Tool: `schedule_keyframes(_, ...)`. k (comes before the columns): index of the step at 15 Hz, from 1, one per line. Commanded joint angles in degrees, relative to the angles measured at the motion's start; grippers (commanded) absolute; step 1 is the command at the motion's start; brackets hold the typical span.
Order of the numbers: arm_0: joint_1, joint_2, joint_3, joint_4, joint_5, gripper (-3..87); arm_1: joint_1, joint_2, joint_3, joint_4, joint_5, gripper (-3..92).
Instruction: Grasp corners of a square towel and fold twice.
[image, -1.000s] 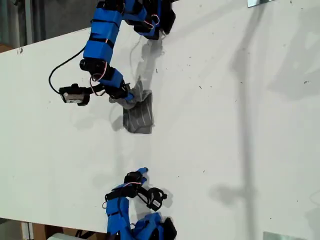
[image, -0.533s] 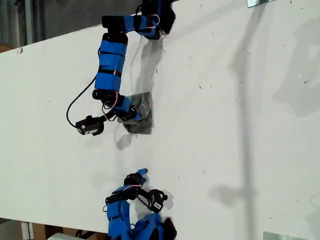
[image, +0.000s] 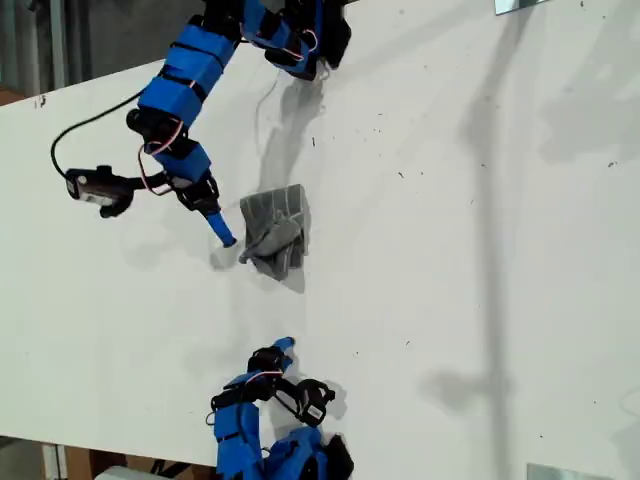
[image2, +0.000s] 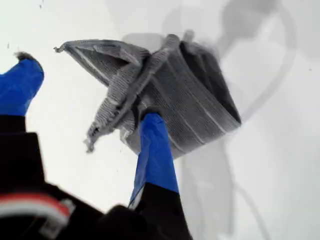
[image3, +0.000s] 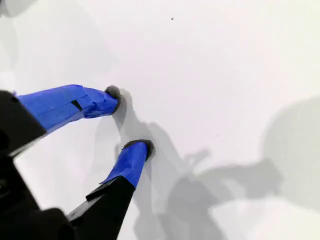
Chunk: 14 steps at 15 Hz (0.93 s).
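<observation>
The grey striped towel (image: 280, 230) lies crumpled in a loose folded bundle on the white table (image: 450, 250). In the first wrist view the towel (image2: 195, 105) has a raised ridge across it, one corner (image2: 60, 48) pointing outward and a loose tip (image2: 90, 144) hanging free. My first gripper (image: 222, 232) (image2: 90, 97) is open at the towel's edge on the exterior view's left, with one blue finger (image2: 155, 145) in front of the cloth and nothing gripped. Near the exterior view's bottom edge, my second gripper (image: 282, 348) (image3: 127, 120) hovers open over bare table.
A black cable (image: 70, 140) loops from the first arm's wrist camera (image: 100, 188). Metal plates sit at the exterior view's top right (image: 520, 5) and bottom right (image: 560, 472). The table edge runs along the exterior view's upper left.
My first gripper let go of the towel and drew back toward the exterior view's left. The towel now lies slightly more opened out. The second arm has not moved.
</observation>
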Motion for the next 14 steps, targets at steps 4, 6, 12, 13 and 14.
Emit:
schedule_keyframes(4,-0.8,2.5,-0.3,-0.8,-0.3,15.8,-10.7,45.2,62.1,-20.2,21.5,38.6)
schedule_keyframes(6,-0.8,2.5,-0.2,-0.9,-0.4,15.9,-17.8,59.7,77.3,-24.0,31.2,38.1)
schedule_keyframes(12,0.6,14.5,6.5,-0.8,-8.0,20.9,-22.1,94.7,83.0,-5.1,39.2,33.7)
schedule_keyframes(13,2.8,21.5,9.9,0.6,-10.8,22.0,-21.4,94.7,83.6,-5.5,41.0,32.9)
schedule_keyframes(14,4.3,30.5,14.0,3.9,-14.5,22.9,-20.4,94.9,84.9,-4.8,44.2,32.4)
